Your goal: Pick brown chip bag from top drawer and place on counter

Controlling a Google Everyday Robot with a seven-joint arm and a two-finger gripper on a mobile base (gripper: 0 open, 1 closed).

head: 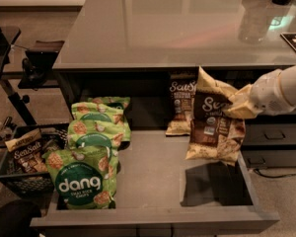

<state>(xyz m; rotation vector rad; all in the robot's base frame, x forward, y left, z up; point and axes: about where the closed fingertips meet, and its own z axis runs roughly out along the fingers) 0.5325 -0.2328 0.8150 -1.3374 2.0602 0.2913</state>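
Note:
My gripper [238,104] reaches in from the right and is shut on the upper right edge of a brown chip bag [212,125]. The bag hangs upright above the right side of the open top drawer [158,181], lifted clear of its floor, with its shadow below. A second brown "Sea Salt" bag [180,102] leans at the drawer's back, just left of the held one. The glossy grey counter [172,23] lies above and behind the drawer.
Several green "dang" bags [91,157] fill the drawer's left side. A dark basket [24,167] on the floor at left holds another Sea Salt bag [25,152]. Narrower drawers with bar handles [274,135] sit at the right. A checkered board lies on the counter's far right.

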